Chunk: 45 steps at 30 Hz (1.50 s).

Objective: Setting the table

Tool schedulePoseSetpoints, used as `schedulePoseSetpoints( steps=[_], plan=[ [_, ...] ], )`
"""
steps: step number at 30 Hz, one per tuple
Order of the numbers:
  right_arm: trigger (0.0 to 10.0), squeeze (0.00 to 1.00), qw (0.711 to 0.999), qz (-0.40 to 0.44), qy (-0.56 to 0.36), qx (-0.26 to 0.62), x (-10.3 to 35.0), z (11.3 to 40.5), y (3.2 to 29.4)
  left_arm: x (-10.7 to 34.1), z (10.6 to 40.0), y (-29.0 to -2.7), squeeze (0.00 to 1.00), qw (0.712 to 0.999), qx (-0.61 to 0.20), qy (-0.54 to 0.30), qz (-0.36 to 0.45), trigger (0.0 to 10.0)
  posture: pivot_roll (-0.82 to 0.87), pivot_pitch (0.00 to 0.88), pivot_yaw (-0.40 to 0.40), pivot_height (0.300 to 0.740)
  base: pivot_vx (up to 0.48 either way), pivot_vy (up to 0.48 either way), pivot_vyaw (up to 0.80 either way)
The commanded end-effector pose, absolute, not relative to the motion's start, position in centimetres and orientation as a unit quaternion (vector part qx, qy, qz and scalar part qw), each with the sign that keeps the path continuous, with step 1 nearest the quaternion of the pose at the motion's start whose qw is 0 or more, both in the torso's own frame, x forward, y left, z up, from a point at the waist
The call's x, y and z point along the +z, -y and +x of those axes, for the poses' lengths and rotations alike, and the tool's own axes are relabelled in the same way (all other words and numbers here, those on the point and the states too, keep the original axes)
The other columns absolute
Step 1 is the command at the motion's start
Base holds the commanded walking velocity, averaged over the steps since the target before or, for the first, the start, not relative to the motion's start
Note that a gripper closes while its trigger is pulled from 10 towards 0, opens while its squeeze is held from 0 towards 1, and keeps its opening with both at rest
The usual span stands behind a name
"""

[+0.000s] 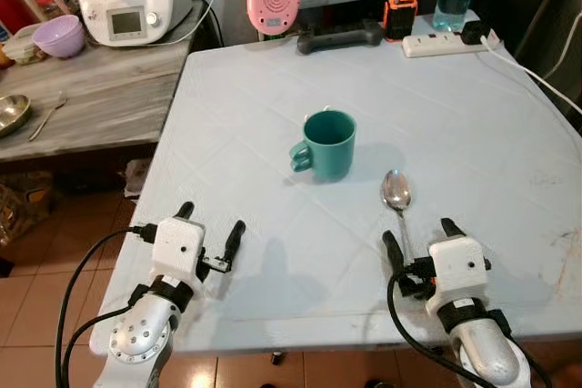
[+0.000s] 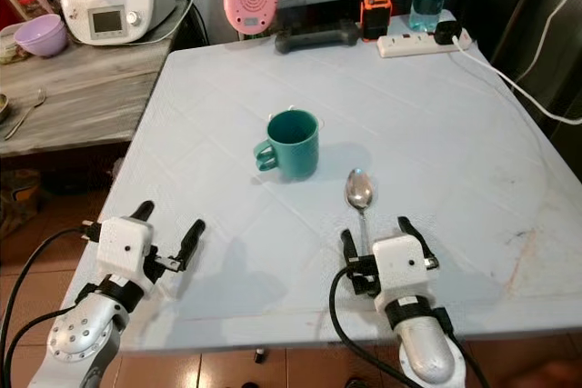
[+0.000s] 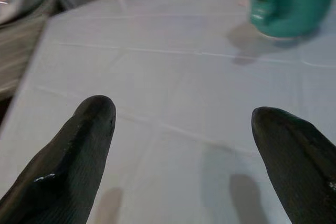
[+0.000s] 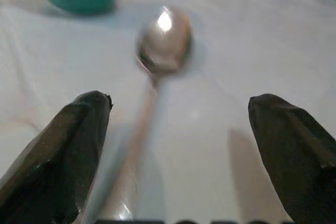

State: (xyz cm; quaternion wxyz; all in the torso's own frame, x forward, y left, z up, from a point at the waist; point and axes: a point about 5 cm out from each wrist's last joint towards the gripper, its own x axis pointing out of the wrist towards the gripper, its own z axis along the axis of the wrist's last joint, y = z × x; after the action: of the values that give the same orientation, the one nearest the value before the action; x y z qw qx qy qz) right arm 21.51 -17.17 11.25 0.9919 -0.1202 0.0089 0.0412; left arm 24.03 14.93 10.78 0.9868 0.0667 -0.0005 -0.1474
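Our right gripper (image 1: 420,239) hangs spread wide over the spoon (image 1: 397,194) handle, ready to grasp; left gripper (image 1: 210,226) waits agape near the mug (image 1: 327,144).

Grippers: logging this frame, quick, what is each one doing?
Left gripper: open, empty, over the pale blue table.
Right gripper: open, fingers either side of the silver metal spoon, not holding it.

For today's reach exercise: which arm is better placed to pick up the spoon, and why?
Right. The right end effector is open, straddling the spoon handle; the left end effector hovers over bare table, away from it.
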Motion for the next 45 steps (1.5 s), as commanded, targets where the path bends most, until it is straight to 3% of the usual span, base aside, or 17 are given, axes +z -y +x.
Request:
schedulePoseSetpoints(
  steps=[1, 11, 21, 31, 35, 45],
  plan=[
    [10.0, 0.00, 0.994, -0.104, -0.024, 0.039, 11.0, 21.1, 17.0, 10.4, 24.0, -15.2, 0.00, 0.985, -0.157, -0.015, 0.072, 10.0, -0.24, 0.196, 0.207, 0.740, 0.000, 0.000, 0.00],
    [10.0, 0.00, 0.995, -0.092, -0.018, 0.028, 12.0, 22.2, 17.5, 10.8, 24.7, -15.4, 0.00, 0.985, -0.160, -0.009, 0.060, 10.0, -0.25, 0.182, 0.211, 0.740, 0.000, 0.000, 0.00],
    [10.0, 0.00, 0.991, -0.082, -0.005, 0.105, 13.8, 25.1, 16.0, 10.9, 24.4, -16.2, 0.00, 0.991, -0.127, -0.008, 0.048, 10.0, -0.21, 0.162, 0.136, 0.740, 0.000, 0.000, 0.00],
    [10.0, 0.00, 0.987, -0.038, -0.042, 0.151, 13.4, 26.6, 14.1, 10.6, 22.2, -16.4, 0.00, 0.978, -0.200, -0.032, 0.049, 10.0, -0.17, 0.161, 0.094, 0.740, 0.000, 0.000, 0.00],
    [10.0, 0.00, 0.984, -0.029, -0.066, 0.161, 12.8, 26.0, 13.7, 10.9, 21.2, -15.7, 0.00, 0.963, -0.264, -0.038, 0.034, 10.0, -0.17, 0.169, 0.092, 0.740, 0.000, 0.000, 0.00],
    [10.0, 0.00, 0.981, -0.006, -0.123, 0.149, 11.3, 24.8, 14.3, 11.9, 21.2, -14.7, 0.00, 0.947, -0.319, -0.027, 0.016, 10.0, -0.20, 0.175, 0.109, 0.740, 0.000, 0.000, 0.00]
  ],
)
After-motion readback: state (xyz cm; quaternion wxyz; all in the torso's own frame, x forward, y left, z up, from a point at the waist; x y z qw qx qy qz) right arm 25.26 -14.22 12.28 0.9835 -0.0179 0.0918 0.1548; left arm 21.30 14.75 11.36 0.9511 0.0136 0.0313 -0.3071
